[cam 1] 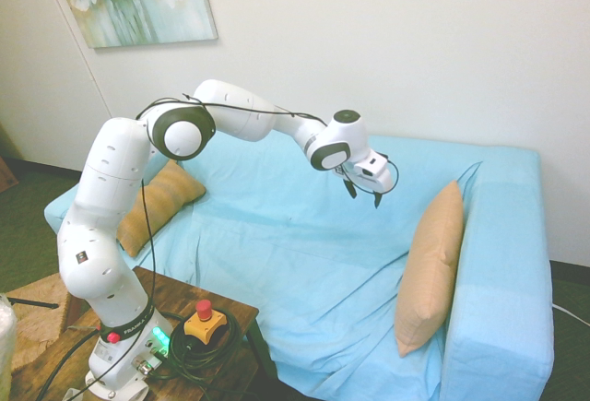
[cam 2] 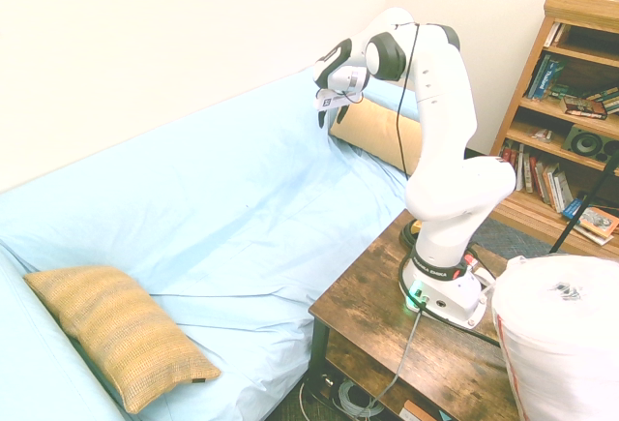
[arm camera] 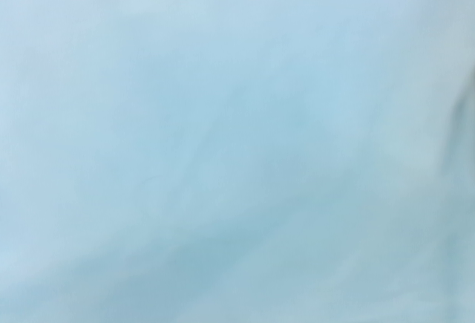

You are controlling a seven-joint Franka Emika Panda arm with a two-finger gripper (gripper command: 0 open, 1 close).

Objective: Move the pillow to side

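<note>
Leaning upright against the armrest point(cam 1: 502, 281) at 1 end of the sofa point(cam 1: 304, 263), the pillow point(cam 1: 430, 267) is plain peach-orange, its fabric finely textured, its body plump, with 1 pointed corner up and another near the seat's front edge. In the second exterior view the arm partly covers it, so its lower outline there is probably incomplete. The gripper point(cam 1: 364, 200) hangs over the seat near the backrest, its 2 fingers spread with nothing between them, apart from the pillow. A brown-and-tan striped cushion point(cam 2: 121, 334) rests at the opposite end.
</note>
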